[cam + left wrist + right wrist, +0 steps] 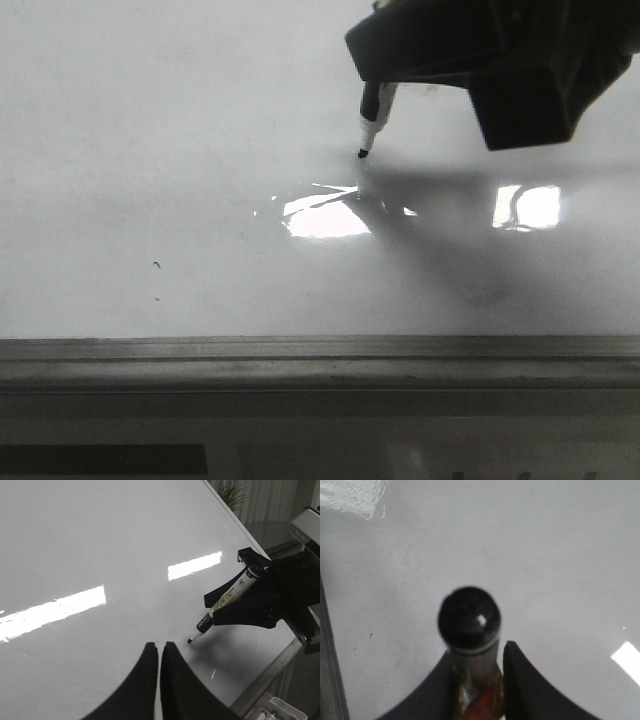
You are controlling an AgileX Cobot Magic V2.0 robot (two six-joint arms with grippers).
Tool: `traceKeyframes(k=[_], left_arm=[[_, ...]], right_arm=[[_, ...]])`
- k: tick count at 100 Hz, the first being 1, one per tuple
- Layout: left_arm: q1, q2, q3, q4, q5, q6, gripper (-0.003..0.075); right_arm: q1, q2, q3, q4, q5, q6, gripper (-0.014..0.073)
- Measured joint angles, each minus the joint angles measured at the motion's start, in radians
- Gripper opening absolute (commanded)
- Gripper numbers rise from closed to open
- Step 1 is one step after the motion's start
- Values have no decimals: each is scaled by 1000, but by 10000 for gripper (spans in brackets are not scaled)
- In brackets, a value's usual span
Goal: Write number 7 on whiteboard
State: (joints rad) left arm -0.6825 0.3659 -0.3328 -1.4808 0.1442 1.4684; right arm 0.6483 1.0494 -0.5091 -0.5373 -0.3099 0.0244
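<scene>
marker [370,122] clamped in right end effector [385,95] touches whiteboard [150,150]; left end effector [160,652] fingers together.

You see a marker [372,120] tilted with its black tip down; in the left wrist view its barrel [225,602] shows a black band with white lettering and a yellowish label. In the right wrist view only its round black end [469,617] faces you, blurred. Two tiny black specks [158,265] sit low on the left in the front view. At the far edge of the left wrist view you find a leafy green plant [232,492] beside pale vertical curtains [270,500], and a white tray [280,711] in the near corner.
</scene>
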Motion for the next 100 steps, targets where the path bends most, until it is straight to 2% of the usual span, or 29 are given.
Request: traceKeyframes(k=[39, 85, 100], left_arm=[[0, 0, 0, 0, 2, 0, -20], [0, 0, 0, 0, 4, 0, -20], [0, 0, 0, 0, 4, 0, -20]], right_arm=[[0, 0, -2, 8, 23, 0, -43], [0, -81, -4, 21, 214, 0, -43], [0, -84, -6, 21, 228, 0, -43]])
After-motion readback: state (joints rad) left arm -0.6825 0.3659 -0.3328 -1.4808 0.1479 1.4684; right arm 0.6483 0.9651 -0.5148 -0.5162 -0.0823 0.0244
